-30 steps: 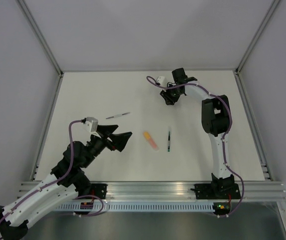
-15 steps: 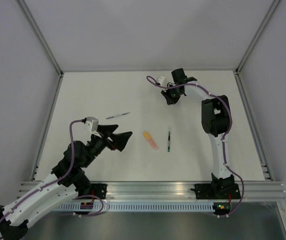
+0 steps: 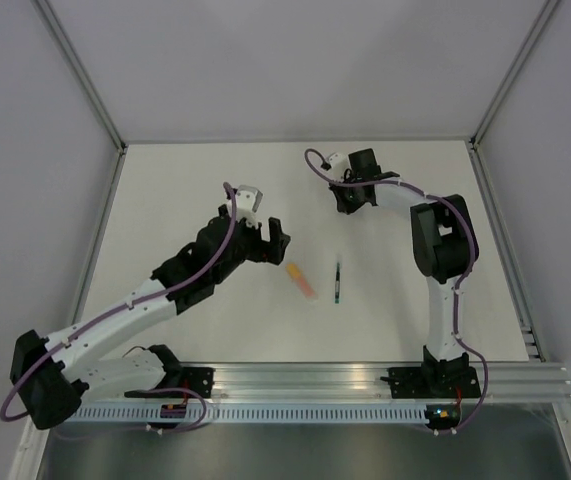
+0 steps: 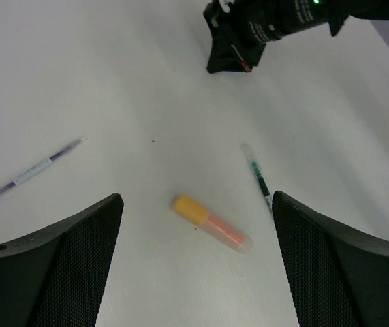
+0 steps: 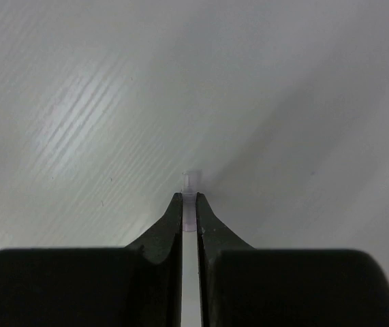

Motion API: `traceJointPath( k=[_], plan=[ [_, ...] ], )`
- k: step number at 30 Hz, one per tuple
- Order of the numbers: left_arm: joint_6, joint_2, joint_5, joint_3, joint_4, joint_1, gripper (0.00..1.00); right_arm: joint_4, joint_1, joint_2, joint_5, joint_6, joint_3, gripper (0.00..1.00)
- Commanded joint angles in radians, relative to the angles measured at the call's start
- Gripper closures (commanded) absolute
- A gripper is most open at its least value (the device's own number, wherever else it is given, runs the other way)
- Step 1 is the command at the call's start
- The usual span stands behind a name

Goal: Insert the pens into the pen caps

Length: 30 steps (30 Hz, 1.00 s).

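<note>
Left wrist view: the left fingers (image 4: 65, 259) fill the two lower corners, wide apart and holding nothing, above the white table (image 4: 112, 82). Just beyond their tips and between them lies the marker (image 4: 211, 222). It slants from upper left to lower right, with a solid yellow-orange end at upper left and a pinker, see-through end at lower right. To its right lies the green pen (image 4: 257, 174), thin and dark green with a clear upper tip. Its lower end meets the edge of the right-hand finger and may be cut off there. At the left lies the silver pen (image 4: 34, 170), very thin, pale in the middle and darker toward both ends, reaching the frame's left edge. At top centre the black end of the right arm (image 4: 276, 17) points down at the table, its tips hard to make out.

Right wrist view: the right fingers (image 5: 163, 231) are nearly together, clamped on the pale cap (image 5: 191, 197), a tiny whitish, translucent tube. Its end pokes out past the tips, close to the table.

Top external view: the left arm (image 3: 205, 260) covers the silver pen, and at upper centre the cap is too small to see.
</note>
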Motion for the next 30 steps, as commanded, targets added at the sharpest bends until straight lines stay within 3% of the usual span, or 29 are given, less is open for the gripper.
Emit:
traceJointPath(
  k=[1,4,7,9,10,13,15,16,19,22,23,25,30],
  plan=[
    [0.109,0.102,-0.079,0.163,-0.208,0.032,0.05,0.031,0.004,-0.104,0.129,0.165,-0.076,1.0],
    [0.079,0.139,-0.024,0.255,-0.305,0.122,0.04,0.048,0.004,-0.152,0.158,0.245,-0.072,1.0],
    [-0.128,0.16,-0.025,0.283,-0.346,0.243,0.0,-0.012,0.005,-0.195,0.196,0.296,-0.051,1.0],
    [-0.339,0.16,0.024,0.271,-0.325,0.335,0.0,-0.005,0.005,-0.228,0.241,0.362,-0.073,1.0],
    [-0.516,0.159,0.08,0.246,-0.276,0.387,0.0,0.005,0.007,-0.271,0.24,0.377,-0.111,1.0],
    [-0.788,0.224,0.241,0.255,-0.207,0.449,0.0,0.058,0.022,-0.359,0.247,0.466,-0.187,1.0],
    [-0.861,0.307,0.286,0.328,-0.266,0.46,0.0,0.06,0.036,-0.396,0.244,0.528,-0.201,1.0],
    [-0.944,0.358,0.277,0.447,-0.346,0.46,0.0,0.057,0.039,-0.432,0.246,0.549,-0.205,1.0],
    [-1.003,0.55,0.26,0.621,-0.587,0.46,0.0,0.032,0.054,-0.498,0.321,0.658,-0.216,1.0],
    [-1.108,0.591,0.176,0.565,-0.589,0.46,0.02,0.028,0.062,-0.583,0.327,0.753,-0.288,1.0],
    [-1.142,0.579,0.141,0.541,-0.583,0.46,0.1,0.067,0.066,-0.609,0.323,0.765,-0.32,1.0],
    [-1.257,0.581,0.037,0.519,-0.666,0.461,0.16,0.119,0.076,-0.699,0.323,0.804,-0.44,1.0],
    [-1.356,0.706,-0.039,0.641,-0.852,0.461,0.18,0.192,0.122,-0.804,0.327,0.828,-0.586,1.0]
  ],
)
